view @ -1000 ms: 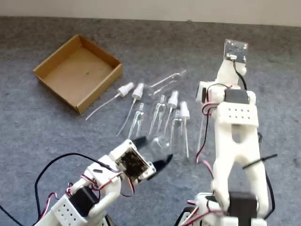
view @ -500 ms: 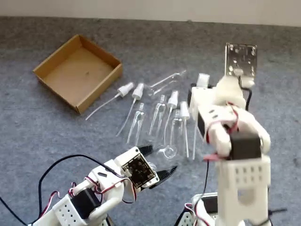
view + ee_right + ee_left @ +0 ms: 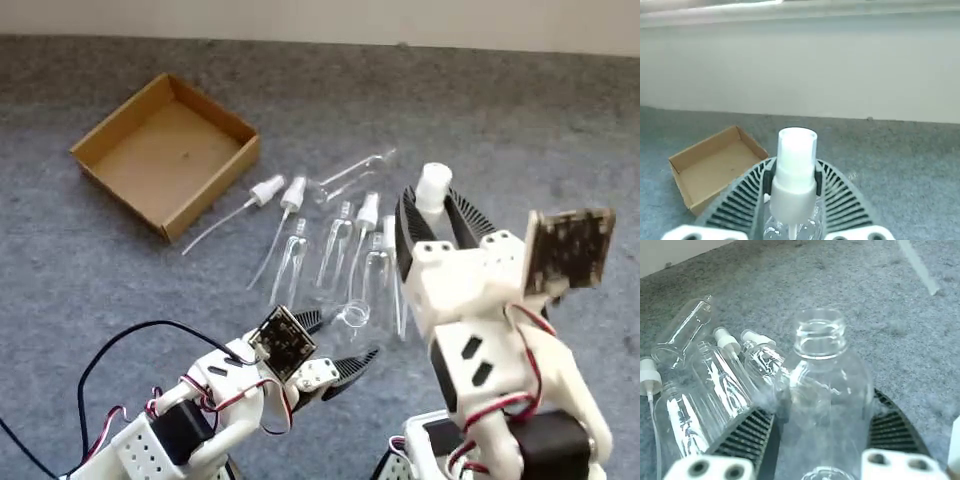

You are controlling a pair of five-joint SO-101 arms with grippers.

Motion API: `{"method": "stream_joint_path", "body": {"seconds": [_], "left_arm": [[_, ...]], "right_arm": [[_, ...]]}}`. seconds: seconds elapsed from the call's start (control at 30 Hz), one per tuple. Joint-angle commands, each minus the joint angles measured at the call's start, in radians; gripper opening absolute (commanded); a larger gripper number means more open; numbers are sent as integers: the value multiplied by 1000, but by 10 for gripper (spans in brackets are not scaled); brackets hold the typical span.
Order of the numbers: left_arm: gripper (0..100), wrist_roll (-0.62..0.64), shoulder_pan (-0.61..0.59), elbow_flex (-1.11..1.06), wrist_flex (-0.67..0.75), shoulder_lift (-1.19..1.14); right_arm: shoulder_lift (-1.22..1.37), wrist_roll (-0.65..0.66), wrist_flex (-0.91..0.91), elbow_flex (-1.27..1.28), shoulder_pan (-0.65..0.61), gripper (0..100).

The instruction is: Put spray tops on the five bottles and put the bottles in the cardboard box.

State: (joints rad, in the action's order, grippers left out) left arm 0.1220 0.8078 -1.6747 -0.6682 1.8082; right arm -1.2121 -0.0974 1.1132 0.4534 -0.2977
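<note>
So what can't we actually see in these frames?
Bottle in the left gripper, left wrist view: base cut off by the picture edge.
Spray top in the right gripper, right wrist view: dip tube cut off by the edge.
Loose bottles, high view: count unclear, clear glass overlaps.

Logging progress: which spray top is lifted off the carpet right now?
The spray top clamped in the right end effector, held up in the air; the other spray tops lie flat on the carpet.

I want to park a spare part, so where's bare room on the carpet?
Bare carpet lies between the cardboard box and the left arm, and beyond the right gripper. The box floor is bare too. Crowded: the bottles and spray tops beside that gripper.
</note>
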Motion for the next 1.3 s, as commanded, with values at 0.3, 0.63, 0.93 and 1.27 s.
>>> {"method": "stream_joint_path", "body": {"seconds": [0.3, 0.63, 0.93, 1.27], "left_arm": [[85, 23, 70, -19, -2, -1], [85, 21, 59, -19, -3, -2], [85, 21, 24, -19, 2, 5], [85, 23, 24, -19, 3, 5]], "right_arm": [[-266, 6, -407, 429, -13, 8], [-286, 5, -418, 294, -13, 6], [-286, -155, -417, 248, -50, 5], [-288, -129, -389, 349, -102, 5]]}}
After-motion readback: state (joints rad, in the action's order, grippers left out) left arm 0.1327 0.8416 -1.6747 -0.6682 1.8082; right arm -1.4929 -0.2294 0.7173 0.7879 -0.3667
